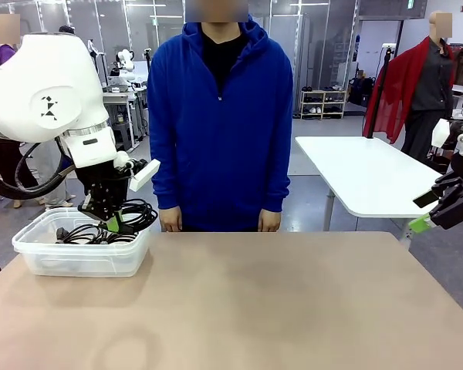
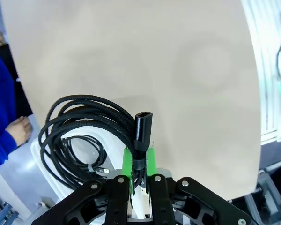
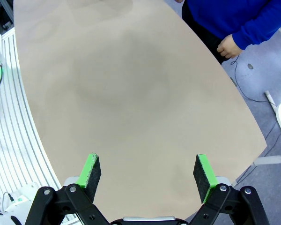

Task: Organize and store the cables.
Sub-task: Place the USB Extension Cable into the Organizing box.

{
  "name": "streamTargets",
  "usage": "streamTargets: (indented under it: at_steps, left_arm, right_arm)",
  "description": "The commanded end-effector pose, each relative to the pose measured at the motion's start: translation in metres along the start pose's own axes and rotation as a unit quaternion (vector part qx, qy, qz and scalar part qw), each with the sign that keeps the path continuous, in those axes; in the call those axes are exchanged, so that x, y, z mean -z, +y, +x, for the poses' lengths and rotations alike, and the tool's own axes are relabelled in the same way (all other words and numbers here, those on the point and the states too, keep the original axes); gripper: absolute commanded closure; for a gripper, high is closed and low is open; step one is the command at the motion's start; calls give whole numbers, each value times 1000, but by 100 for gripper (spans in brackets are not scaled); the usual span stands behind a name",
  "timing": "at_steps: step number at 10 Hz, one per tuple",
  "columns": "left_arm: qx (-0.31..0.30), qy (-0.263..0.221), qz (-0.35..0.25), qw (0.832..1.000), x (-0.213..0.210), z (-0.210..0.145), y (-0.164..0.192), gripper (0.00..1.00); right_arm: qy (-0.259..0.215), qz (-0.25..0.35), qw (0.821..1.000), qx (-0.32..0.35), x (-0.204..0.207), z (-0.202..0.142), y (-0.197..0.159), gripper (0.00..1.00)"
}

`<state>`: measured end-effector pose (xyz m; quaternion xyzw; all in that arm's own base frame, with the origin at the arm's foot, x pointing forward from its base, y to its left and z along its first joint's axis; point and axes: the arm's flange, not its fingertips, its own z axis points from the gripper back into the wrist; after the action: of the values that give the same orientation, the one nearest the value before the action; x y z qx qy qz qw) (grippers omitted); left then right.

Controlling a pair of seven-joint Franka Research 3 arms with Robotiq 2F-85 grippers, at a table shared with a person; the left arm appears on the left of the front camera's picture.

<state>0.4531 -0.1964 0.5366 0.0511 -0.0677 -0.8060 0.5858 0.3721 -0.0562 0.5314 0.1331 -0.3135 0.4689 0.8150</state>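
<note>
At the left of the front view, the left gripper (image 1: 117, 223) hangs over a clear plastic bin (image 1: 81, 258), its fingers clenched on a coiled black cable (image 2: 86, 129) (pinched just below the plug, which stands upright between the green pads). More cables (image 1: 89, 233) already lie inside the bin. The right gripper (image 3: 147, 171) hovers at the frame's right edge, fingers released and spread over the bare worktop (image 1: 293, 308). The likely risk: loose loops droop wide, so they could catch the bin's rim and spill outside on release.

Coiled black cables (image 1: 112, 225) over bin
</note>
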Motion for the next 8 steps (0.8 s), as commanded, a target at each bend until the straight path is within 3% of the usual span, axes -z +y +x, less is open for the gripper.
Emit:
streamTargets:
  at_steps: [1,4,8]
  left_arm:
    - [4,4,-11,1000,-4,-29,2,87]
    - [-5,21,19,1000,3,-73,17,87]
    - [-55,30,21,998,29,-96,67,87]
  right_arm:
    - [-6,-2,1000,-1,1,0,-1,0]
    - [-6,-2,1000,-1,1,0,-1,0]
    - [-6,-2,1000,-1,1,0,-1,0]
